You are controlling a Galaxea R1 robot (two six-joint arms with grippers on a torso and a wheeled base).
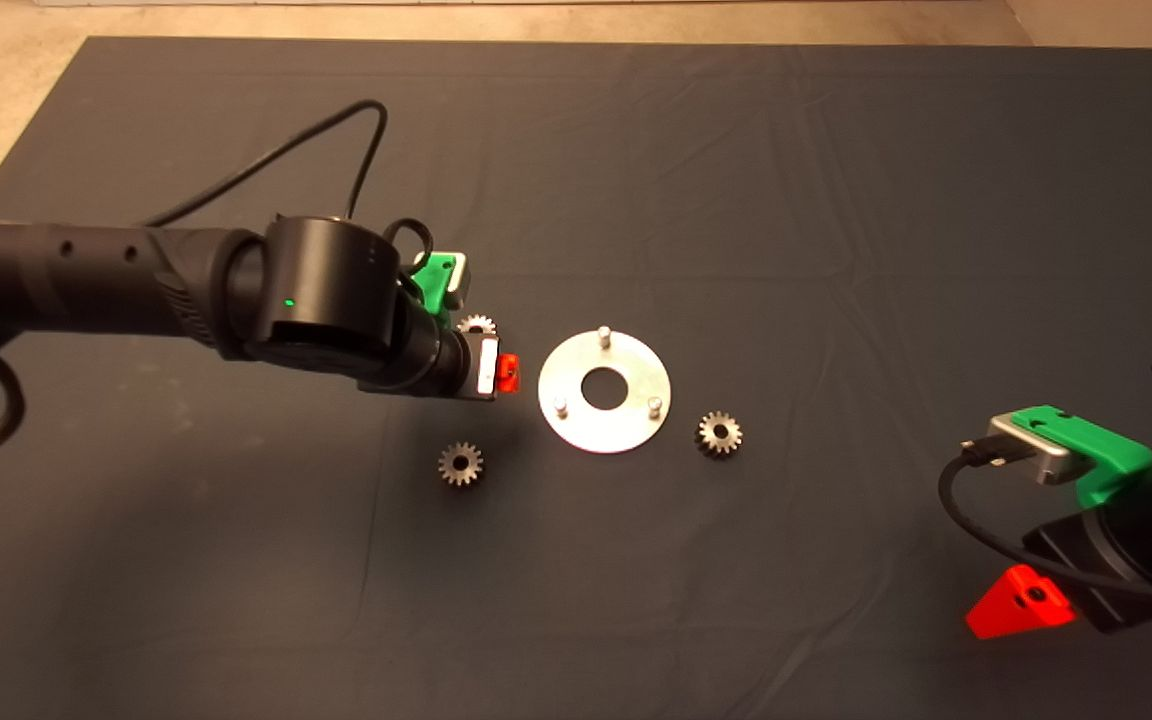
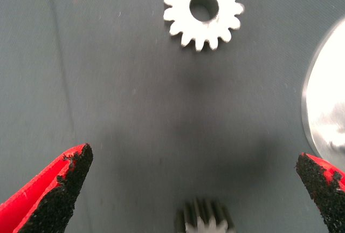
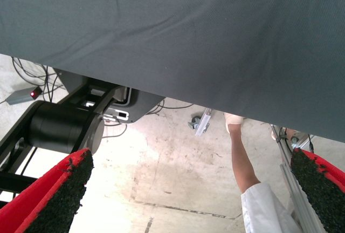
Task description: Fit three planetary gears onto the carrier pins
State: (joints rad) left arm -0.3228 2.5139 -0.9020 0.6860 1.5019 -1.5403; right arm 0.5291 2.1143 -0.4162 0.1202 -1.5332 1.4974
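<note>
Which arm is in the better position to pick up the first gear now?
Left, probably. The left gripper hangs open over the gear beside the disc, whose pins are all bare. The right gripper waits at the mat's edge, far from every gear.

Robotics lab: dark mat (image 1: 836,180) over test table; bare concrete floor (image 3: 161,190); loose cables (image 3: 32,74); wheeled equipment base (image 3: 64,128).
</note>
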